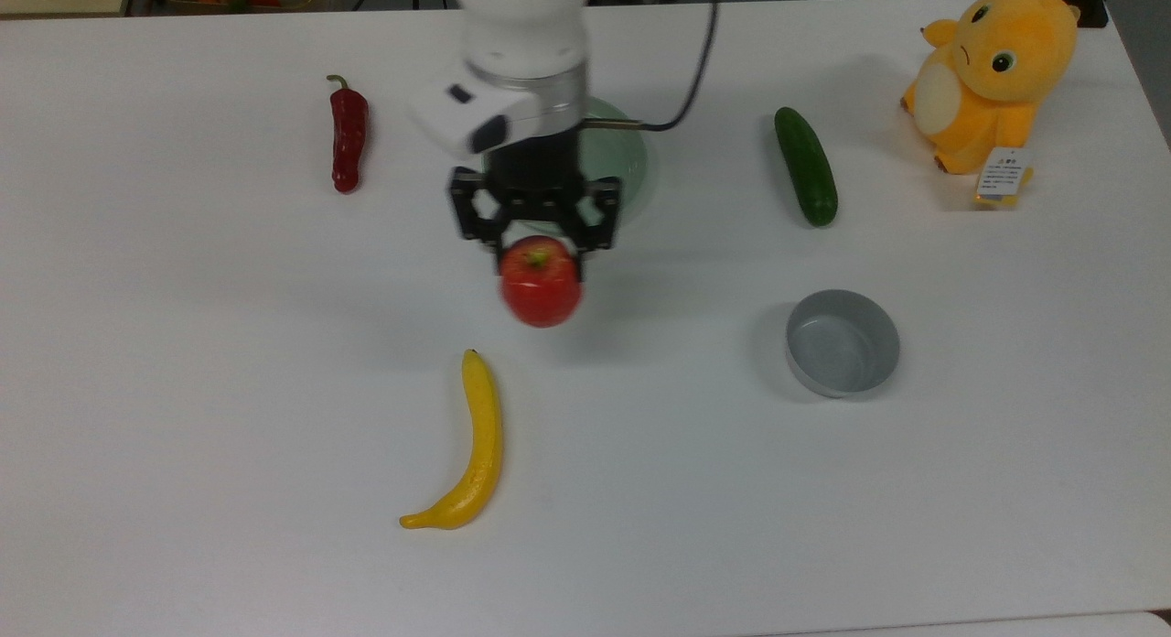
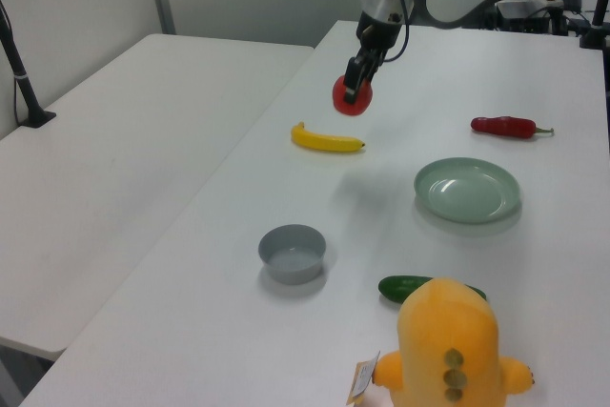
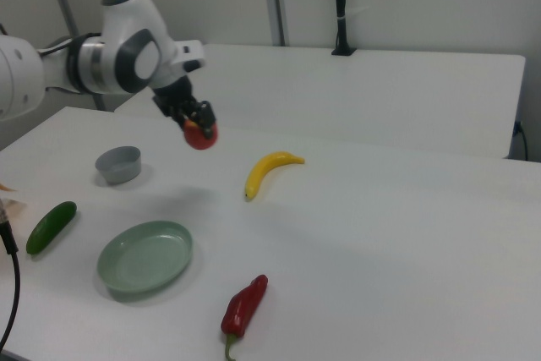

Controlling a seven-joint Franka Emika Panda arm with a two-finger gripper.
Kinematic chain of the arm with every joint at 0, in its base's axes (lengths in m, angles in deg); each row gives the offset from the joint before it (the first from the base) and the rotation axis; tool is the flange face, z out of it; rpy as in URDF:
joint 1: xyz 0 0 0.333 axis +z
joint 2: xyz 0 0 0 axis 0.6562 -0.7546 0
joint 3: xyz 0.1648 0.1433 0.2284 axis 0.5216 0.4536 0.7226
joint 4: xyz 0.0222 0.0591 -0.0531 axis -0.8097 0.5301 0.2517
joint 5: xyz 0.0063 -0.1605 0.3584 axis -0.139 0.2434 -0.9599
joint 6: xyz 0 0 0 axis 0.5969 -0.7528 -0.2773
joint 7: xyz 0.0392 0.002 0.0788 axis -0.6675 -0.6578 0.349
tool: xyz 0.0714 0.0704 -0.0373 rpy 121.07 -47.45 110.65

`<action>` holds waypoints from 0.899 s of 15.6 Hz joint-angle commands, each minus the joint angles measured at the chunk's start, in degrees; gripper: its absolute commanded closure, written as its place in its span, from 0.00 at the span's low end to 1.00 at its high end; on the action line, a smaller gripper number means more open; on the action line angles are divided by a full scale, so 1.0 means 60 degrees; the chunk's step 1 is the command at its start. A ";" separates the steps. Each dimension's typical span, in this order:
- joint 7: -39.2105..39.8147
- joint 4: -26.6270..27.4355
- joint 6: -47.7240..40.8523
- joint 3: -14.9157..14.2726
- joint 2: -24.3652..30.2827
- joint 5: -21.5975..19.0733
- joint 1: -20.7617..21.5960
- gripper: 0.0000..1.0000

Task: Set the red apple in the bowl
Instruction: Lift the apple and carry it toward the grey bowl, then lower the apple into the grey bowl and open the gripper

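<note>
One red apple (image 1: 541, 292) hangs stem-up, clamped between jaws.

The red apple (image 1: 541, 293) looks glossy and smooth. The bowl (image 1: 843, 342) is matt grey. The desk (image 1: 183, 390) is smooth matt white. At the top view's upper right, the toy (image 1: 991, 74) is fuzzy orange plush with a paper tag (image 1: 1001, 172).

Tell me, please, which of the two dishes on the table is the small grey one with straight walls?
It is the bowl, standing apart at the top view's right, below the cucumber. The other dish, the pale green plate, is wider, shallower and partly behind the gripper.
</note>
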 commanded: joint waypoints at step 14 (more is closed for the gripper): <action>-0.3666 -0.2315 0.0087 0.0240 -0.2053 0.1057 0.3187 0.60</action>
